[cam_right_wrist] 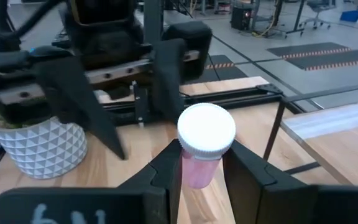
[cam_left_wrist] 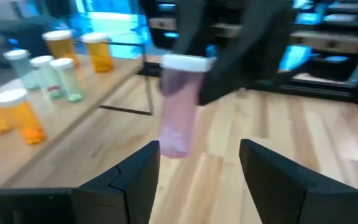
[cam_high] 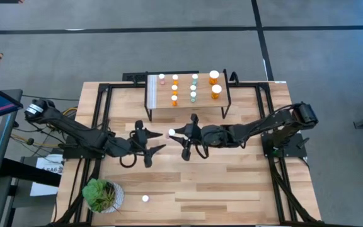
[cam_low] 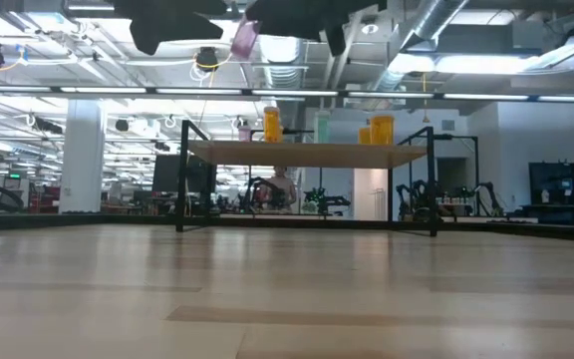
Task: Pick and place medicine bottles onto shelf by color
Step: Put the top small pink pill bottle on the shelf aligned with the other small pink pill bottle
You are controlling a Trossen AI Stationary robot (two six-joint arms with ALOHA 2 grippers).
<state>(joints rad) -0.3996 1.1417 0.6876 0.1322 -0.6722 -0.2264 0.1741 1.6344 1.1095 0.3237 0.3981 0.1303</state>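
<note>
Pink medicine bottle (cam_right_wrist: 202,167) in right end effector (cam_right_wrist: 202,171) shows no readable label.

Translucent pink plastic bottle (cam_right_wrist: 199,169), matt white cap; pale wood-grain table (cam_high: 232,183).

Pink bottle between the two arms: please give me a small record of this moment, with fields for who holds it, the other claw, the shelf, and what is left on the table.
pink bottle: held above the table, white cap on
holder: right claw, shut on its sides
left claw: open, facing the bottle, not touching it
shelf: carries orange, pale green and pink bottles
left on table: one small bottle beside the potted plant
</note>
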